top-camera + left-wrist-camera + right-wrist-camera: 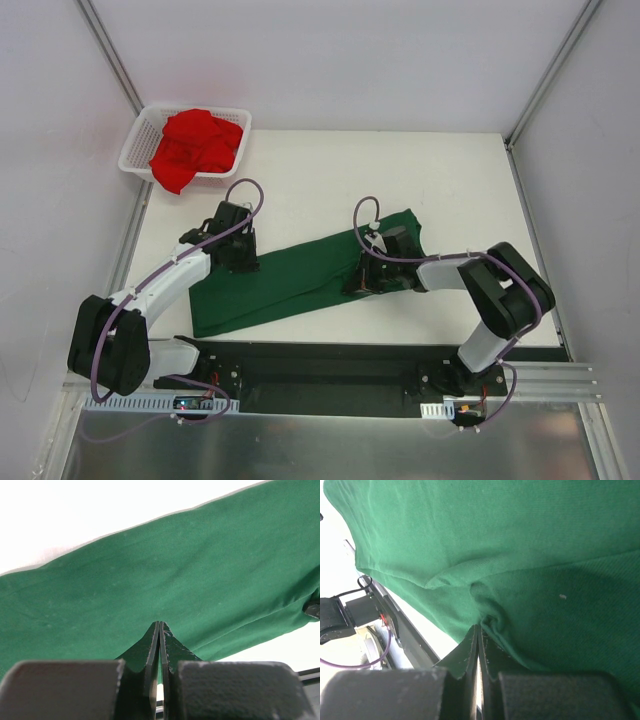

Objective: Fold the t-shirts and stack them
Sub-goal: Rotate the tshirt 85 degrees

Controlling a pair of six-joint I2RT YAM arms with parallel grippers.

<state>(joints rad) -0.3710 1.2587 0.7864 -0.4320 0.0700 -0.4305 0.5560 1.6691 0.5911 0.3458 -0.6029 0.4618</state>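
Far-left table (330,180) corner: basket (132,158), crumpled t-shirt (195,145) inside. Mid-table, toward near edge: spread t-shirt (300,278).

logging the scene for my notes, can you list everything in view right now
dark green cloth t-shirt: one, folded into a long strip, middle of the table
bright red cloth t-shirt: one, crumpled in the basket
white plastic mesh basket: one, far left corner
white table: one, under everything
black base rail: one, near edge
left arm: one, white and black, reaching to the green shirt's left part
right arm: one, white and black, reaching to its right part
left claw: one, black, shut above the green shirt
right claw: one, black, shut on puckered green cloth
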